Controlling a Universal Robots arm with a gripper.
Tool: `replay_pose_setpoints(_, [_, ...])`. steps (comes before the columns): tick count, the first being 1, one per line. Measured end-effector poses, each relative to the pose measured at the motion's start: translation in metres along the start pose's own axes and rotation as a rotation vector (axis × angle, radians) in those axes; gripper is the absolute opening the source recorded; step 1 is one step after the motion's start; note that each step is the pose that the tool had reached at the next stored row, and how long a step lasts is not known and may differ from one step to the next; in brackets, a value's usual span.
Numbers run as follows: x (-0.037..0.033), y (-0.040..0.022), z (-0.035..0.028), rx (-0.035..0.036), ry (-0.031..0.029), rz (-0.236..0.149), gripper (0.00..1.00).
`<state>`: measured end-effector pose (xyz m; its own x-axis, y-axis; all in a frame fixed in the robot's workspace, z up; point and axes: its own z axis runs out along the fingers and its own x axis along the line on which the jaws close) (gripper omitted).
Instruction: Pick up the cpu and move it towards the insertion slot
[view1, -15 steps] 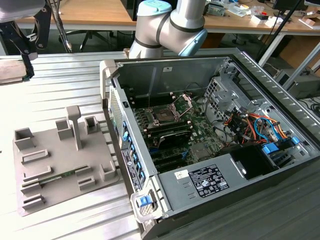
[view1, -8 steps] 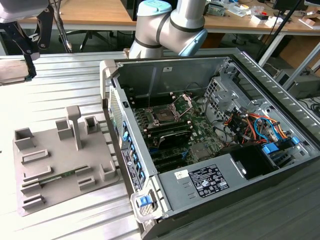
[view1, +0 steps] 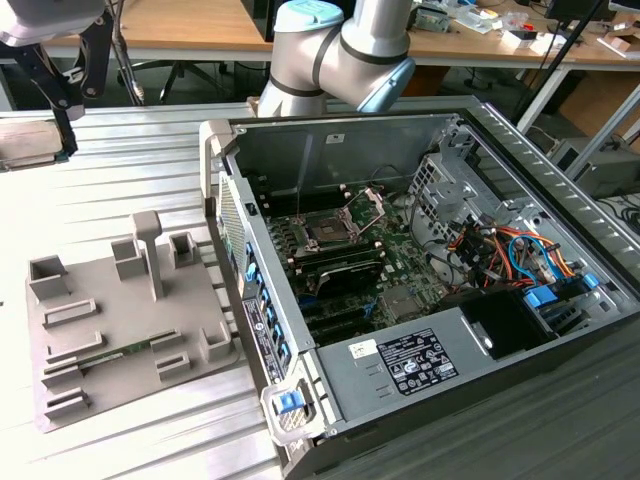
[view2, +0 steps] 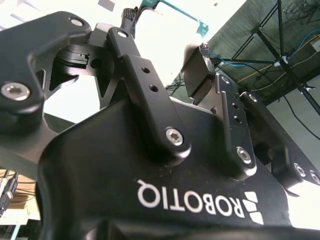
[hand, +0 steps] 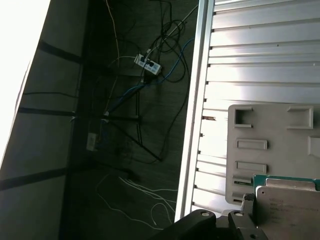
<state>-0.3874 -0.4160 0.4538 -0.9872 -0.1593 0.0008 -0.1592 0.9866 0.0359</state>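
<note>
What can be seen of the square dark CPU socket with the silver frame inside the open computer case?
The square dark CPU socket lies flat on the green motherboard inside the open grey computer case. A silver metal frame rims its dark centre, which looks empty. Its hinged silver retaining bracket stands raised, open. Nothing else touches it.

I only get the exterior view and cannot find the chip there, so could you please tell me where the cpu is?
Observer: In the first wrist view the cpu sits close to the camera, seen against the grey fixture plate.
Operator: Which face shows?
Observer: Its silvery metal face, with a green rim along one edge.
Operator: Anything beyond the table?
Observer: A dark floor with a power strip lying on it.
</note>
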Motion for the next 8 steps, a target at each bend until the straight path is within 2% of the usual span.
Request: replay_pose_setpoints(8, [-0.0084, -0.0014, 0.0005, 0.0000, 0.0001, 0.000, 0.55])
